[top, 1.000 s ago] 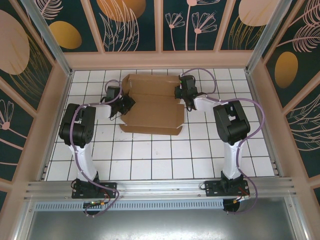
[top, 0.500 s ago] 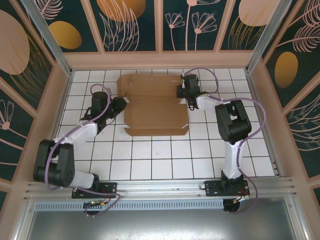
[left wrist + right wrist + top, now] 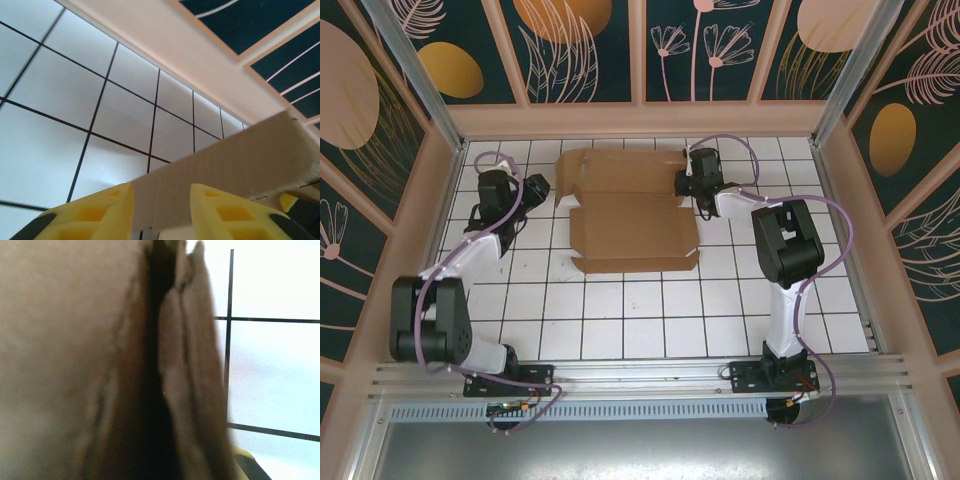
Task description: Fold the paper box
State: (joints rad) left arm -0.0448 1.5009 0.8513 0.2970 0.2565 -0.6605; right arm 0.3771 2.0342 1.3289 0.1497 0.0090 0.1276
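Observation:
The paper box [image 3: 630, 225] is a brown cardboard blank lying flat at the back middle of the white tiled floor, with its near panel folded over. My left gripper [image 3: 538, 187] hovers just off the box's left edge. In the left wrist view this gripper [image 3: 162, 212] is open, its yellow fingers [image 3: 100, 215] apart, and a strip of the box's cardboard [image 3: 240, 160] runs across just beyond them. My right gripper [image 3: 688, 183] sits on the box's right edge. Blurred cardboard layers [image 3: 75, 365] press right up to the right wrist camera, leaving a corner of one finger [image 3: 248, 463] showing.
A pink-framed back wall [image 3: 640, 118] stands right behind the box, with side walls left and right. Bare tiles [image 3: 650, 310] stretch from the box to the aluminium rail [image 3: 640, 375] that carries the arm bases.
My left gripper let go of the box's left edge, opened, and drew away to the left and back. The box shifted slightly right. My right gripper stayed on the right edge.

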